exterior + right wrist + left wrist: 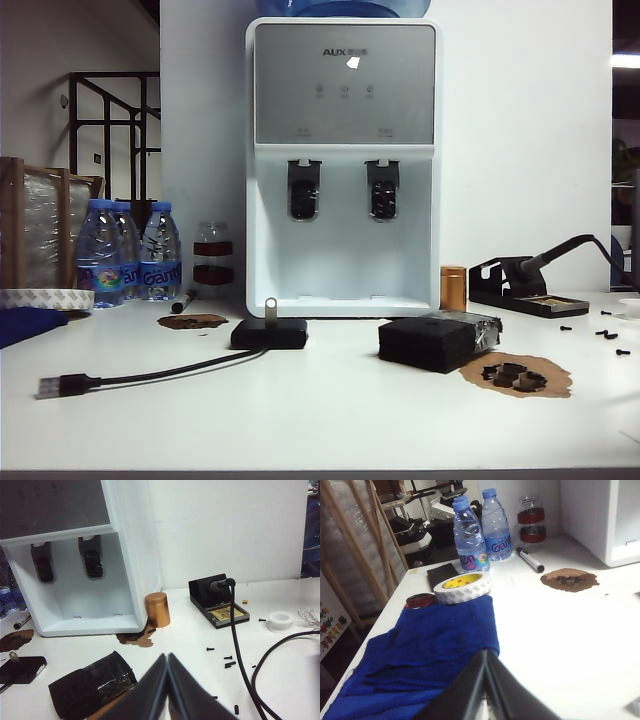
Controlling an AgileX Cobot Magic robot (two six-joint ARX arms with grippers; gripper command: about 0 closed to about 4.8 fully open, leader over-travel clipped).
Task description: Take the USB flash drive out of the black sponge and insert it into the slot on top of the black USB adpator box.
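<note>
The job looks finished, judging from how things lie: the USB flash drive [270, 308] stands upright with its loop end uppermost out of the top of the black USB adpator box [269, 333], so it appears seated in the slot (the opening itself is hidden by the stick, so I cannot confirm how deep it sits). The black sponge [436, 341], with its taped part turned toward the right, lies on the worktop [330, 420] well to the right of the box and shows no drive in it. The box's cable trails away across the worktop to its USB plug [66, 385] at the near left. Nothing seems left but for the arms to rest. Neither arm appears in the exterior view. In the left wrist view the left claw [485, 656] has its fingers pressed together to a point, holding nothing, over the edge of a blue cloth [427, 650] near a tape roll [462, 586], well apart from the box and drive. In the right wrist view the right claw [166, 657] is likewise closed on nothing; the sponge [92, 683] lies near it, while the box [22, 668] and the drive [12, 655] sit off to the left of the sponge, in front of the water dispenser [82, 555].
</note>
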